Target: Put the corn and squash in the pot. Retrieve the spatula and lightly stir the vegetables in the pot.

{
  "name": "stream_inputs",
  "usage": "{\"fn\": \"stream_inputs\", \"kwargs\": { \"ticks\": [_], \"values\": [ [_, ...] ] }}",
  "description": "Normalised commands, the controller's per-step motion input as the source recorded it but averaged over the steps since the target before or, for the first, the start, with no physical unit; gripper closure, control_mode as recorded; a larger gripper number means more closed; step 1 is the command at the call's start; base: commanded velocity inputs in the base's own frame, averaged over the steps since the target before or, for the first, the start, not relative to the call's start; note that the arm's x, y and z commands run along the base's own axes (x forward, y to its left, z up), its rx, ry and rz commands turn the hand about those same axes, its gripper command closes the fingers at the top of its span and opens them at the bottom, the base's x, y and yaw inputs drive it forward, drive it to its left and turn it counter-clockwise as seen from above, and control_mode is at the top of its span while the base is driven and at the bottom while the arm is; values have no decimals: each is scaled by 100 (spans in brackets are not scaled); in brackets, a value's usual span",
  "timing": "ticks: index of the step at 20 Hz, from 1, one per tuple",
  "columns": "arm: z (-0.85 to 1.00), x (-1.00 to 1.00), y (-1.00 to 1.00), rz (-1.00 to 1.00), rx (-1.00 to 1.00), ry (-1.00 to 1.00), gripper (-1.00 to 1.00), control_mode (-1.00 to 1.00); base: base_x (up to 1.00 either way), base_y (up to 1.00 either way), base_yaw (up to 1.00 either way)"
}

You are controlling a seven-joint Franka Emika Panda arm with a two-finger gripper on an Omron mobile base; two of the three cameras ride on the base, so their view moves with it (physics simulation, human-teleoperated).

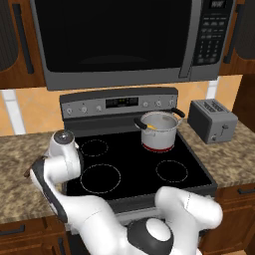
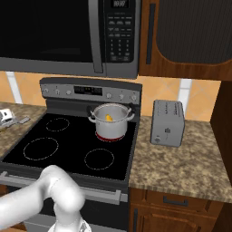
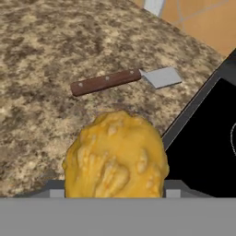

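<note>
Granite counter (image 3: 55,41) left of black stovetop (image 1: 134,164); pot (image 1: 159,130) on rear right burner, corn (image 1: 151,127) inside. My gripper (image 3: 114,194) clamps the squash (image 3: 115,156), spatula (image 3: 120,80) beyond.

Corn (image 2: 109,118) inside pot (image 2: 110,129)

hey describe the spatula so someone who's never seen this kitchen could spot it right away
Start at the black stovetop and look to the speckled granite counter beside it. The spatula lies flat there: dark brown wooden handle, small silver-grey blade. The lumpy yellow squash nearby is round; the spatula is slim and straight.
</note>
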Motion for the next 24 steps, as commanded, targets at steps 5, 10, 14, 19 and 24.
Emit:
{"fn": "stream_inputs", "kwargs": {
  "ticks": [5,10,14,19,24],
  "values": [
    [77,-49,-100,0,-8,-10,100,-100,0,0,0],
    [72,-6,-100,-5,-1,-1,100,-100,0,0,0],
    [21,1,-95,-30,3,2,100,-100,0,0,0],
    [49,0,-100,-42,21,4,100,-100,0,0,0],
    [29,0,-100,-39,11,4,100,-100,0,0,0]
  ]
}}
